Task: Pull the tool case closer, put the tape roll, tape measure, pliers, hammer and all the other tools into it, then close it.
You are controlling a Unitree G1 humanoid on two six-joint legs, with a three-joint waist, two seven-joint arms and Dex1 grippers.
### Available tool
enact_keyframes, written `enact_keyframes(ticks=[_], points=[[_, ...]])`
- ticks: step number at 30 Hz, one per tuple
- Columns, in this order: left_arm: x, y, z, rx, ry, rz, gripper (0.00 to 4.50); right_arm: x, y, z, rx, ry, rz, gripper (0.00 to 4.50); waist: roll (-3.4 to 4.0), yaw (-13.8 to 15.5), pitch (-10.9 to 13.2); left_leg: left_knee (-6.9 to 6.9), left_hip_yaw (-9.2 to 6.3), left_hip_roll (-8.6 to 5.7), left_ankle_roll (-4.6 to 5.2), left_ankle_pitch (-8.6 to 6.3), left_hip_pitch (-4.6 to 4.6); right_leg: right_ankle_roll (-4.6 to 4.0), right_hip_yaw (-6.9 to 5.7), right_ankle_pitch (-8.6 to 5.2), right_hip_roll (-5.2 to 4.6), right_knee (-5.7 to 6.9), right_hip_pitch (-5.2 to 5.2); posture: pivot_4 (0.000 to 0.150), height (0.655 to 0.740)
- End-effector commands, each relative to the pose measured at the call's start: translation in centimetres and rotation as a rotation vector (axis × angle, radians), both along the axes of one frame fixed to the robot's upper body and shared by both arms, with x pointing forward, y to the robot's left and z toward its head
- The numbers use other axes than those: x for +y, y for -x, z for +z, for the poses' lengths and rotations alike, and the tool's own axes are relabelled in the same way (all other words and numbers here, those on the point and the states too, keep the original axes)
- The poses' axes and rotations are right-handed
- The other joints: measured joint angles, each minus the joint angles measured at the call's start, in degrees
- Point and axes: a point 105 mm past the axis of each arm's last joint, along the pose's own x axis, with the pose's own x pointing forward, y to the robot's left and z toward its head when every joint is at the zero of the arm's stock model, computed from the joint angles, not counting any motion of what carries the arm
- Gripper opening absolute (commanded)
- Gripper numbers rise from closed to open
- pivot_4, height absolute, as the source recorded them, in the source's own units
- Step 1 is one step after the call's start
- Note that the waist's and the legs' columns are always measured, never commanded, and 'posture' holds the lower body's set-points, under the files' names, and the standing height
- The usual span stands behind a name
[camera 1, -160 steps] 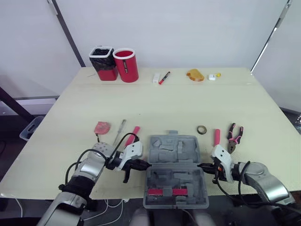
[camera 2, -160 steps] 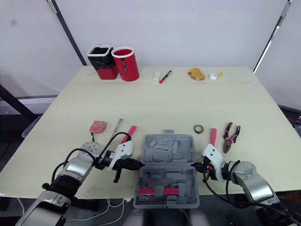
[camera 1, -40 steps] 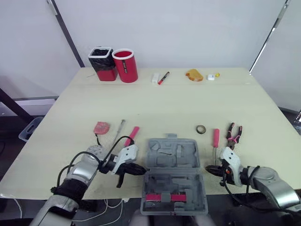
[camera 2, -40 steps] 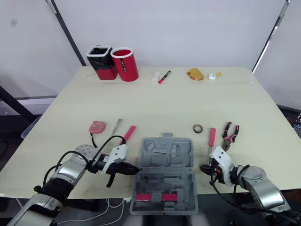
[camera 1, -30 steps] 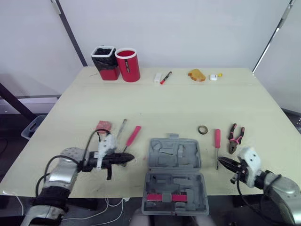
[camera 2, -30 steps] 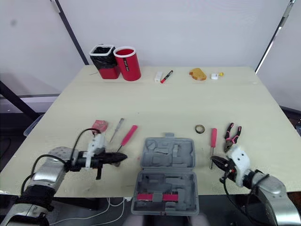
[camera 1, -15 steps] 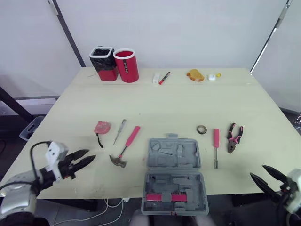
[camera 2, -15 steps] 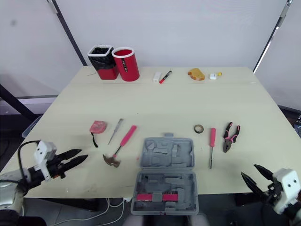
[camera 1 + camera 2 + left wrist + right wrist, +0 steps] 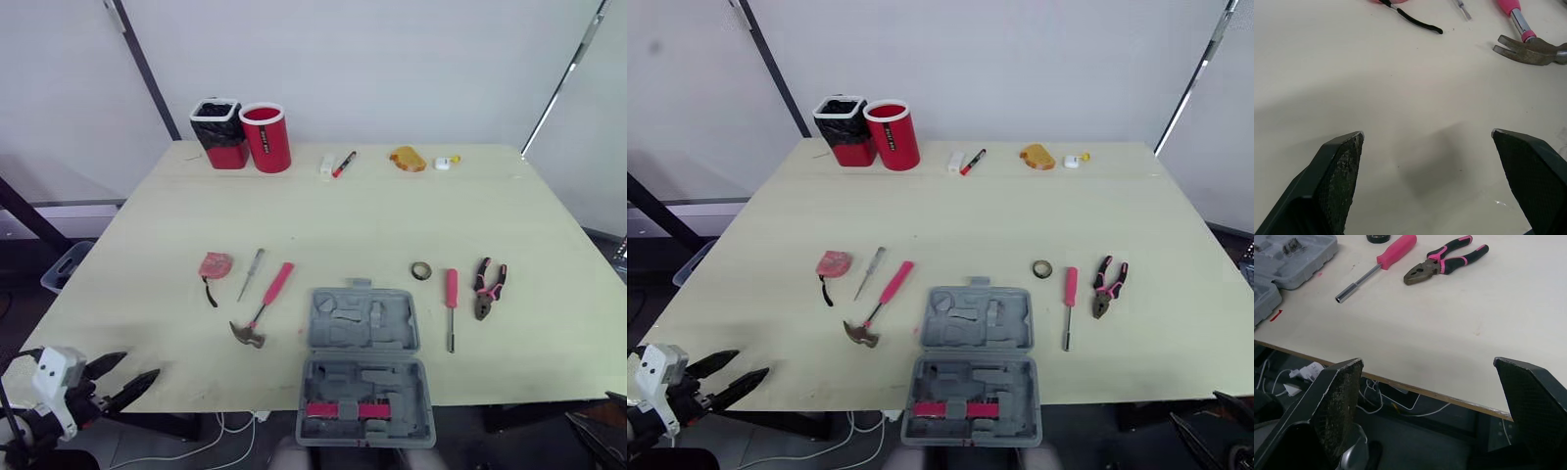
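The grey tool case (image 9: 364,362) lies open at the table's front edge, its moulded slots bare except for a red strip. Left of it lie the pink-handled hammer (image 9: 263,308), a thin metal tool (image 9: 254,272) and the pink tape measure (image 9: 214,265). To its right are the tape roll (image 9: 421,270), a pink screwdriver (image 9: 451,304) and the pliers (image 9: 488,287). My left gripper (image 9: 132,372) hangs open over the table's front left corner, holding nothing. My right gripper (image 9: 1427,361) is open beyond the front right edge, with the pliers (image 9: 1444,264) ahead of it.
Two red cups (image 9: 265,137) stand at the back left. A marker (image 9: 342,163), a white piece (image 9: 326,164), an orange object (image 9: 406,157) and a small white item (image 9: 446,163) lie along the back. The case's near half overhangs the table's front edge (image 9: 196,403).
Both grippers went from shut to open, drew away from the case's sides and swung outward and back toward the table's front corners. The case has moved slightly closer; the tools have not moved.
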Motion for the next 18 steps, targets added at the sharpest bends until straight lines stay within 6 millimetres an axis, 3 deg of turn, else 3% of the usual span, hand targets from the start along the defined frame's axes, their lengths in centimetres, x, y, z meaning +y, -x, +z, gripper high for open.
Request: enact_keyframes(ticks=[1,9,14,18], points=[[-0.7,-1.4,1.8,-0.072,-0.018,-0.057,4.46,0.2,-1.2,1.7,-0.048,0.021,0.043,4.5,0.0,0.0,0.0,0.0,0.0,0.0,0.0,0.0,0.0,-0.1,0.0,0.06,0.0,0.0,0.0,0.15,0.74],[-5.2,-4.9,4.2,-0.147,-0.002,-0.272,4.46,4.1,-7.4,4.3,-0.112,0.027,0.226,4.5,-0.01,-0.1,0.0,0.02,0.32,-0.13,0.09,0.06,-0.01,-0.11,0.02,0.09,0.31,0.04,0.06,0.15,0.74],[-9.9,-6.5,5.9,-0.204,0.003,-0.469,4.46,8.6,-12.8,5.5,-0.111,0.05,0.383,4.5,-0.01,-0.4,0.1,-0.01,0.38,-0.16,0.1,0.06,-0.09,-0.1,0.09,0.09,0.48,0.01,-0.01,0.15,0.74],[-12.7,-6.8,6.9,-0.221,-0.008,-0.592,4.46,10.8,-15.9,5.8,-0.066,0.162,0.485,4.5,0.0,-0.2,0.1,0.1,0.35,-0.17,0.11,0.06,-0.08,-0.1,0.13,0.11,0.55,0.06,0.03,0.15,0.74]])
